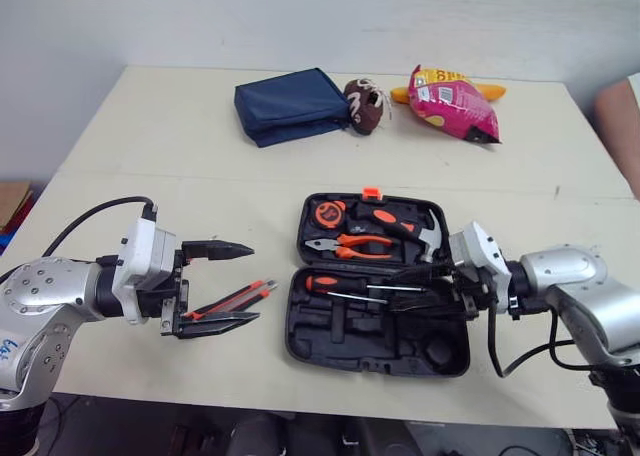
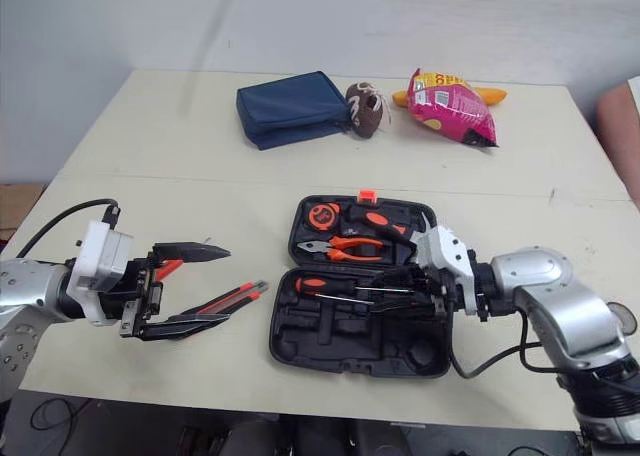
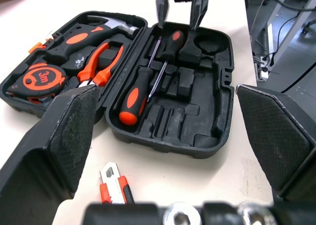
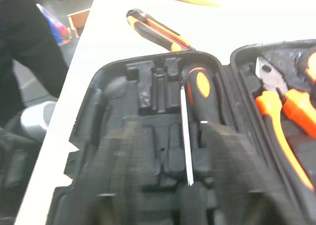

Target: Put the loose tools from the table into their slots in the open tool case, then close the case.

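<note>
Gaping over the knife, left gripper faces right gripper, spread above screwdrivers in the tool case.

We take this for a robotics lab or test room: a plain white wall behind a beige table, a cardboard box and loose cables on the floor beside it, and mismatched props along its far edge, a snack bag and a blue pouch.

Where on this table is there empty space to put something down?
Bare: the table's wide strip between the blue pouch and the tool case, and its far left corner. Crowded: around the utility knife, near the left arm's open fingers and the case.
</note>
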Robot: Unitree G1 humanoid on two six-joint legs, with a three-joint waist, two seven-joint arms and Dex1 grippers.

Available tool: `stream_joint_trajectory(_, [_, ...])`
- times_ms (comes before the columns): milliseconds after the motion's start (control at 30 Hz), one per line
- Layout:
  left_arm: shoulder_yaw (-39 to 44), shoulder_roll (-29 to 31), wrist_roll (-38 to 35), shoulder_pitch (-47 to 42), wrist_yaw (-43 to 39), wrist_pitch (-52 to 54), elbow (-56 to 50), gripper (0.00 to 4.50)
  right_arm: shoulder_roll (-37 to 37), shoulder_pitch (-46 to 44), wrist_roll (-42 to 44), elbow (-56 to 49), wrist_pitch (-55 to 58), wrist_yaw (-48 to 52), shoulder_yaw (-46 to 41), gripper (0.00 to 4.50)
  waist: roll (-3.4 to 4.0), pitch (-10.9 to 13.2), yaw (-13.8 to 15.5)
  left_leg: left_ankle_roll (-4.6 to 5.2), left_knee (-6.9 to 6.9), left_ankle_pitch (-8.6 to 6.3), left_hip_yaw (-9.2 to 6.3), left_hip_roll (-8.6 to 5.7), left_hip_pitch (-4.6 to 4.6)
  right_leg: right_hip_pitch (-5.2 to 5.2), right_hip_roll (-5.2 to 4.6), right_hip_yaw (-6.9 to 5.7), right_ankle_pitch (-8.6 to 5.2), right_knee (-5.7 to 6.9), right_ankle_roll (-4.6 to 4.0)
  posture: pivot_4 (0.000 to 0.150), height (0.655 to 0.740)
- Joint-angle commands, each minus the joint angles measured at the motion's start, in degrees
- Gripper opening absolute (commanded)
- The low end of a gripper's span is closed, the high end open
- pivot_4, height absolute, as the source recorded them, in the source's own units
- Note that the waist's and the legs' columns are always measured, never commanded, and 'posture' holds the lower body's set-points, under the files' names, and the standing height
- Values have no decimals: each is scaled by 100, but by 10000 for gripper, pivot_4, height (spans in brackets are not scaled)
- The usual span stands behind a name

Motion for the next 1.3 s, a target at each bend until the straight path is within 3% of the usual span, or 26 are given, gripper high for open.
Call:
stream_joint_trajectory(33, [-77, -34, 8, -98, 38, -92, -144, 45000, 184, 57, -405, 387, -676, -79, 86, 486, 1, 0, -1, 1, 3, 0, 1, 0, 0, 1, 0, 0, 1, 1, 0, 1500, 7400])
stream_joint_trajectory(467, [-125, -31, 59, -135, 64, -115, -52, 45000, 317, 281, -1273, 1689, -1730, -54, 478, 486, -6, -4, -7, 1, 6, 0, 2, 0, 25, 24, 1, 1, 1, 6, 0, 1500, 7400])
stream_joint_trajectory(800, [-84, -41, 198, 53, 48, -173, 120, 45000, 203, 221, -1886, 1187, -966, -568, 1056, 486, -119, -89, -27, -2, -7, 1, 0, 9, 47, 36, 0, -9, 15, 9, -24, 1500, 7400])
stream_joint_trajectory(933, [15, -81, 326, 64, 116, -345, 238, 45000, 310, 283, -881, 622, -860, -353, 400, 486, -127, -93, -17, 4, -16, 3, -1, 12, 48, 34, -2, -17, 22, 6, -40, 1500, 7400])
stream_joint_trajectory(1133, [688, -22, 584, 289, 215, -722, 916, 45000, 186, 453, 192, 470, -1451, -67, -1069, 486, -48, -44, 1, 1, -22, 6, 2, 9, 19, 4, -1, -17, 20, 3, -41, 1500, 7400])
stream_joint_trajectory(1167, [921, 0, 565, 357, 255, -701, 1124, 45000, -81, 601, 546, 468, -882, -6, -1389, 486, -46, -43, 4, 0, -22, 6, 1, 10, 18, 2, 0, -19, 19, 2, -40, 1500, 7400])
stream_joint_trajectory(1267, [1498, 114, 725, 544, 226, -903, 1908, 45000, -249, 899, 525, 742, -1073, -180, -2067, 9746, -41, -39, 15, -1, -28, 3, 1, 10, 18, 2, 0, -19, 13, -6, -37, 1500, 7400])
stream_joint_trajectory(1300, [1666, 184, 841, 665, 181, -1024, 2162, 45000, -387, 1123, 293, 990, -1415, -96, -2282, 14830, -43, -40, 12, -1, -28, 1, 1, 11, 18, 2, 0, -21, 10, -8, -39, 1500, 7400])
